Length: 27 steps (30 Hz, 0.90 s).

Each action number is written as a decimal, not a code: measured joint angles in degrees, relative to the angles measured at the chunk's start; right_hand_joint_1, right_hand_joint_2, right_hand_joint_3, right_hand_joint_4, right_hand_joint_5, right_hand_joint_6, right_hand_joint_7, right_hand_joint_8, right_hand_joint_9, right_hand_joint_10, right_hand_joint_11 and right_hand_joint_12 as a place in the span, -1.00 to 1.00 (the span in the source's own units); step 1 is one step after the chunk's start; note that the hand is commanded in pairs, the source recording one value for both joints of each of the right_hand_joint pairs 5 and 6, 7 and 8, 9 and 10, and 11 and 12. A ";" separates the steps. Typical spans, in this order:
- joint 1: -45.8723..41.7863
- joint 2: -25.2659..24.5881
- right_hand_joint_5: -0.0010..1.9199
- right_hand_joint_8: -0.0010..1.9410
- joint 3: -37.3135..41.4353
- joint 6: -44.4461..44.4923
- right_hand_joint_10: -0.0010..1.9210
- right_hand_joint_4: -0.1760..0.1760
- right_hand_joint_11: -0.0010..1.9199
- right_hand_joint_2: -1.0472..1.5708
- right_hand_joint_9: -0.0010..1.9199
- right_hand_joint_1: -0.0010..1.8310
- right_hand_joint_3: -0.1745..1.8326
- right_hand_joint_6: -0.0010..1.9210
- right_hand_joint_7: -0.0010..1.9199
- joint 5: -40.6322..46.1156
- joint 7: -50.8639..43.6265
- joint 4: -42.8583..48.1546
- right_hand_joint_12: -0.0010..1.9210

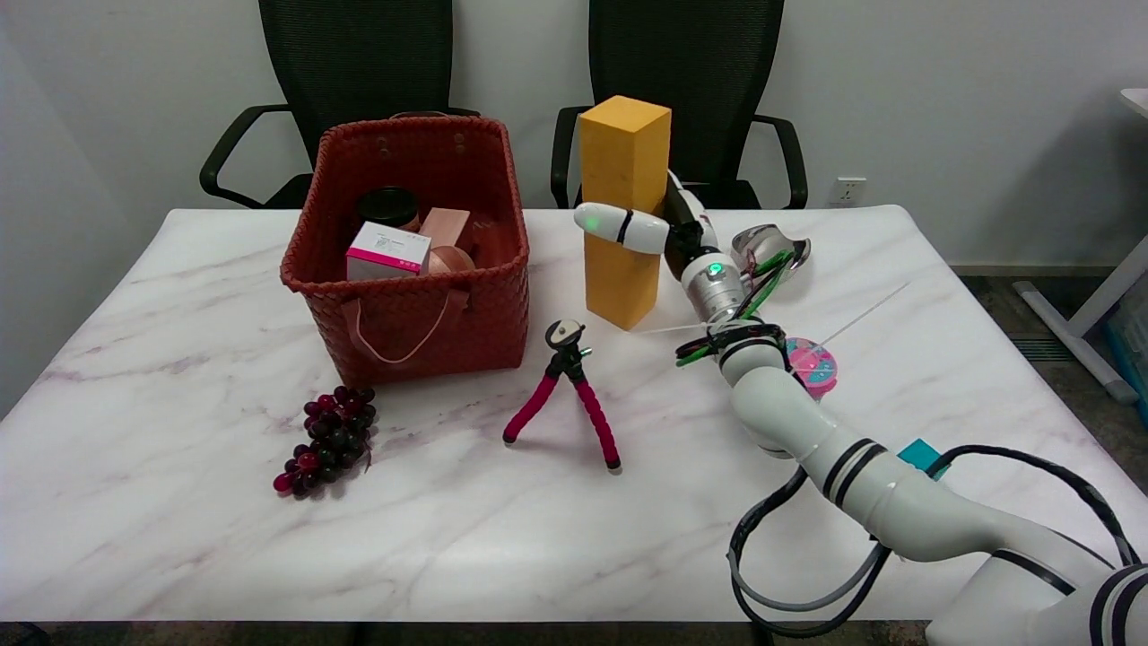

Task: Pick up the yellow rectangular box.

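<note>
The tall yellow rectangular box [622, 211] stands upright toward the far edge of the white marble-patterned table [179, 520], a little right of centre, and the right hand [659, 229] is on it: a white finger [619, 226] wraps across the box's front face while the black palm sits against its right side, so the fingers are clamped on the box. Whether its base is off the tabletop, I cannot tell. The white arm [861, 484] runs back to the near right corner. Just behind the wrist lies a shiny silver object [762, 244], and beside the forearm a pink round item [814, 366], partly hidden. In front of the box, a small tripod with pink bendy legs [567, 395] stands mid-table. To the left sits a red woven basket [413, 305] holding a white-and-pink carton [387, 251] and other items. Near the basket's front left corner lies a bunch of dark purple grapes [330, 441].
</note>
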 measured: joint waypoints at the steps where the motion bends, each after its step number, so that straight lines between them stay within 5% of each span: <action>1: 0.05 -0.08 -1.00 -1.00 -0.09 0.07 -1.00 0.00 -1.00 -0.04 -1.00 0.18 -0.82 -1.00 -1.00 0.09 0.08 -0.07 -1.00; 6: 0.27 -0.40 -1.00 -1.00 -0.37 0.29 -0.96 0.00 -1.00 0.00 -0.96 0.19 -0.86 -1.00 -1.00 0.34 0.39 -0.37 -1.00; 10: 0.36 -0.56 -0.99 -0.49 -0.52 0.62 -0.63 0.00 -0.98 0.09 -0.63 0.24 -0.73 -0.99 -0.49 0.51 0.53 -0.59 -0.98; 17: 0.46 -0.76 -0.45 -0.25 -0.82 2.37 -0.46 0.00 -0.81 0.22 -0.46 0.28 -0.39 -0.45 -0.24 0.71 0.73 -1.04 -0.81; 27: 0.48 -0.97 -0.15 0.01 -1.17 4.50 -0.34 0.00 -0.58 0.49 -0.33 0.30 -0.32 -0.15 0.03 0.82 0.85 -1.62 -0.58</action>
